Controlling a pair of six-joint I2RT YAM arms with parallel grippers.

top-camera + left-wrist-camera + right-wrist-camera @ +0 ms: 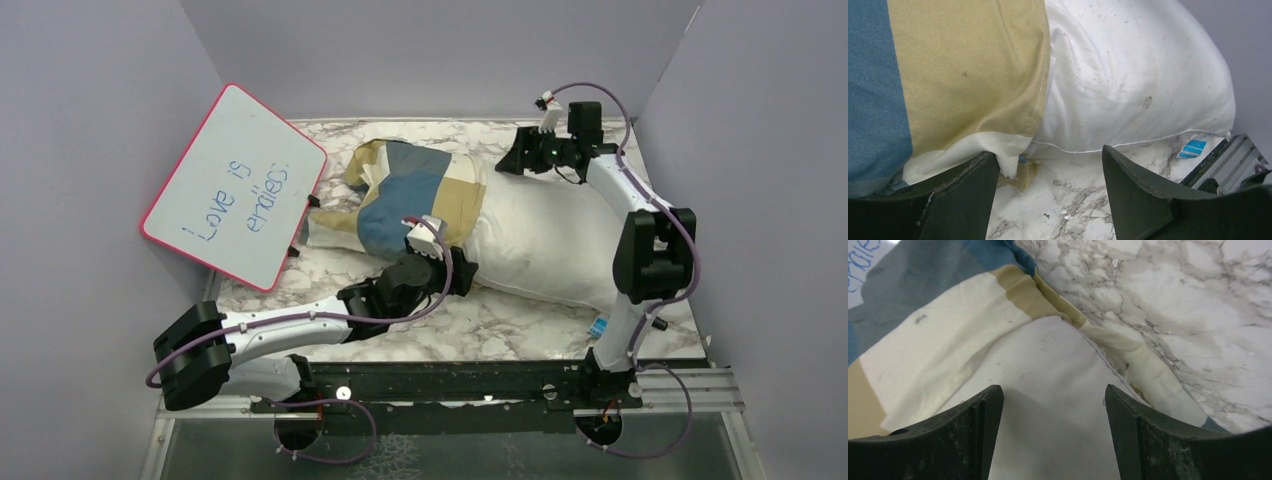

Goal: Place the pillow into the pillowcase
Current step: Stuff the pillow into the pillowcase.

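Half of pillow (545,240), roughly, sheathed in pillowcase (415,190) on table (480,330); rest left bare toward right. Left gripper (452,272) set at near hem, right gripper (512,158) at far hem.

Left wrist view: jaws spread, nothing held; pillowcase hem beside one finger; pillow bulged out of mouth, blue tag (1194,148) at bare corner.

Right wrist view: jaws spread above pillow, nothing gripped.

Judged: pillow light, soft, squashable; pillowcase limp, thin, easily bunched. Hem best pinched at both sides, drawn over bare end.
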